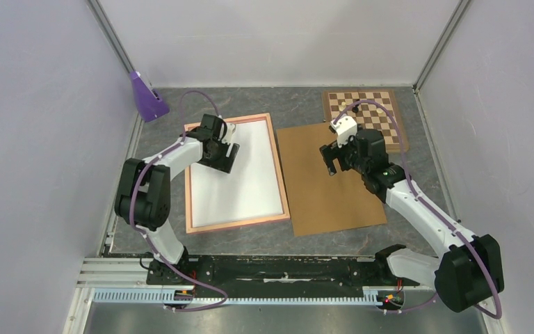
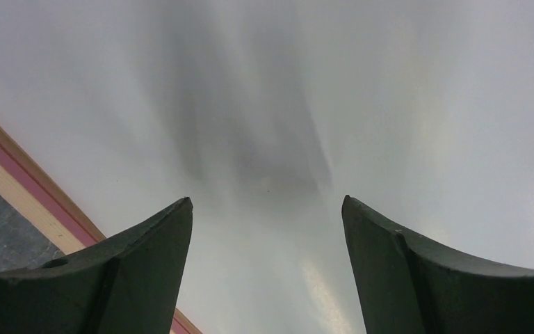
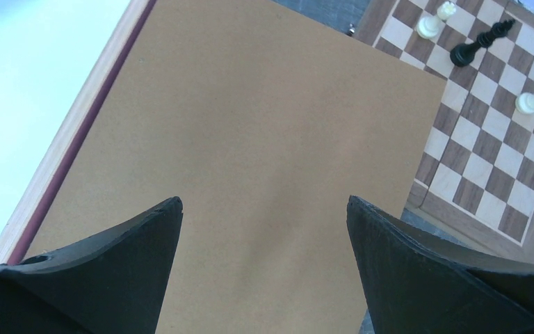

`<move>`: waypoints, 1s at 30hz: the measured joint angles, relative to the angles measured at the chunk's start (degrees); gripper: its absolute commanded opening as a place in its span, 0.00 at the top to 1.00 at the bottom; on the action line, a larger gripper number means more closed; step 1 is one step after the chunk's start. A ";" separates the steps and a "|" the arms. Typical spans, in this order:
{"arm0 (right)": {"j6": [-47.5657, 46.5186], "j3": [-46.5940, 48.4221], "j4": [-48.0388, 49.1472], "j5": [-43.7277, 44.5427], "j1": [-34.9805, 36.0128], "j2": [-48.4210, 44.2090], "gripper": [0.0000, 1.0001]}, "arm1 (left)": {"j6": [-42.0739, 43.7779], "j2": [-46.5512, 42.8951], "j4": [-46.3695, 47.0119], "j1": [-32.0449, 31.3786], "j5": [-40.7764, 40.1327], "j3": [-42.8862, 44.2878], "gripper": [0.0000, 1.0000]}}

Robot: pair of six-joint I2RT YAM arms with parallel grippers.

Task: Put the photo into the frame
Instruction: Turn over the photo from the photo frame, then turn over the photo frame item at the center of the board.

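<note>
While the left gripper [image 1: 224, 157] hangs low over the frame [image 1: 237, 223], near its far left corner, its jaws stand wide apart and grip nothing. The left wrist view shows only blank white between the fingers, with the frame's pink-and-wood rim at the left.

Photo [image 1: 247, 177]: no printed side is visible. The white sheet filling the frame is judged to be the photo lying print-down inside the rim. Whether all four edges sit below the rim cannot be told.

Right gripper [image 1: 332, 161]: jaws also wide apart and empty. It is held above the brown backing board [image 1: 327, 198], which lies flat just right of the frame. The chessboard [image 1: 375, 118] with a few pieces [image 3: 483, 43] lies beyond the board, further right of the frame.

Step in hand (judgement): seating the sheet flat.
- Press lightly with a fingertip and work from the frame's centre toward each corner.
- Keep the pressure low, since paper buckles if it is pushed against the rim.
- Check that no edge rides up on the rim before bringing the board over.
- Lift the board clear rather than dragging it across the frame's right edge.
</note>
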 measured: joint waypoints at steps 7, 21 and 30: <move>0.92 -1.05 0.02 -0.28 -3.58 -0.02 0.09 | 0.00 -4.92 -1.31 0.00 0.57 0.09 0.14; -0.07 -3.34 -1.42 -7.96 -21.05 6.45 0.09 | 0.02 -19.39 -2.08 -0.02 7.63 0.39 0.14; -6.43 -0.98 -5.92 -16.02 -30.25 16.28 0.10 | 0.31 -20.17 -2.03 -0.07 11.13 -0.94 0.14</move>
